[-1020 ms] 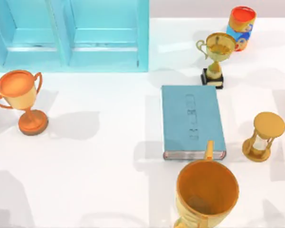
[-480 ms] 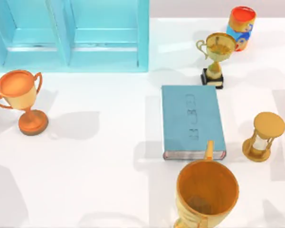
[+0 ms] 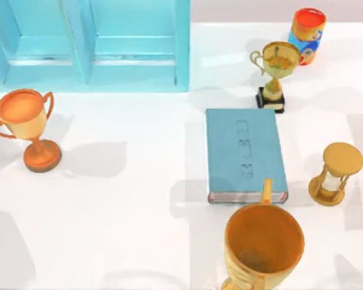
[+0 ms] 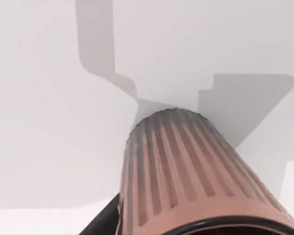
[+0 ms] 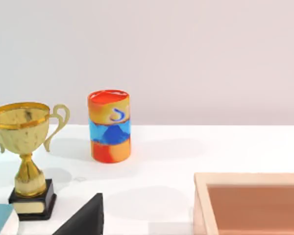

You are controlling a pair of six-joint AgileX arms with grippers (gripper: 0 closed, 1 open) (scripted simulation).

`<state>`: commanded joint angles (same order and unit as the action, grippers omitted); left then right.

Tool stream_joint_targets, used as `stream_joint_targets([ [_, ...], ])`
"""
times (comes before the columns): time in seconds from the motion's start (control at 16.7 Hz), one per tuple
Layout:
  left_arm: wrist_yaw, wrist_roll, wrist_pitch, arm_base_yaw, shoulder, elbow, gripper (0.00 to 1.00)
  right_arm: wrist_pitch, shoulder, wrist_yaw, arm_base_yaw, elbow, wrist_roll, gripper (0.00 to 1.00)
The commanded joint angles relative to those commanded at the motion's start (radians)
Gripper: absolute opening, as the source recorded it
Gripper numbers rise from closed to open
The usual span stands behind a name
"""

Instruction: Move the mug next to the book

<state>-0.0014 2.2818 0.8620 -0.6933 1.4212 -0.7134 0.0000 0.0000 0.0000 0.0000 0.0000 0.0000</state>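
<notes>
Mug (image 4: 186,176): ribbed reddish-brown, close under left wrist cam, over bare table (image 4: 49,122); fingers' state, contact — cannot tell. Book (image 3: 245,154): teal, flat, centre-right, btwn big golden cup (image 3: 263,244) and trophy (image 3: 275,75). Risk: crowded surroundings; careless set-down may knock neighbours.

The surface (image 3: 127,205) lies bare across its middle and near left, a wide lane between the orange trophy (image 3: 25,128) at the left edge and the book (image 3: 245,154). The cabinet (image 3: 88,43) blocks the far left. The book's left flank is open. Its right flank is narrowed by the hourglass (image 3: 336,173) standing near it. Beyond its far end the gold trophy (image 3: 276,75) stands just beside it, with the painted cup (image 3: 307,35) behind that. The big cup (image 3: 263,244) crowds the book's near end, its handle overlapping the edge from above.
</notes>
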Motion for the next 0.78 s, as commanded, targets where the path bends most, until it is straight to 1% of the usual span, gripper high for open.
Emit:
stream_joint_targets([
  [0.54,0.0,0.0,0.0,0.0,0.0,0.0,0.02,0.0,0.0,0.0,0.0,0.0,0.0,1.0],
  [0.6,0.0,0.0,0.0,0.0,0.0,0.0,0.0,0.0,0.0,0.0,0.0,0.0,0.0,1.0],
  [0.78,0.0,0.0,0.0,0.0,0.0,0.0,0.0,0.0,0.0,0.0,0.0,0.0,0.0,1.0],
])
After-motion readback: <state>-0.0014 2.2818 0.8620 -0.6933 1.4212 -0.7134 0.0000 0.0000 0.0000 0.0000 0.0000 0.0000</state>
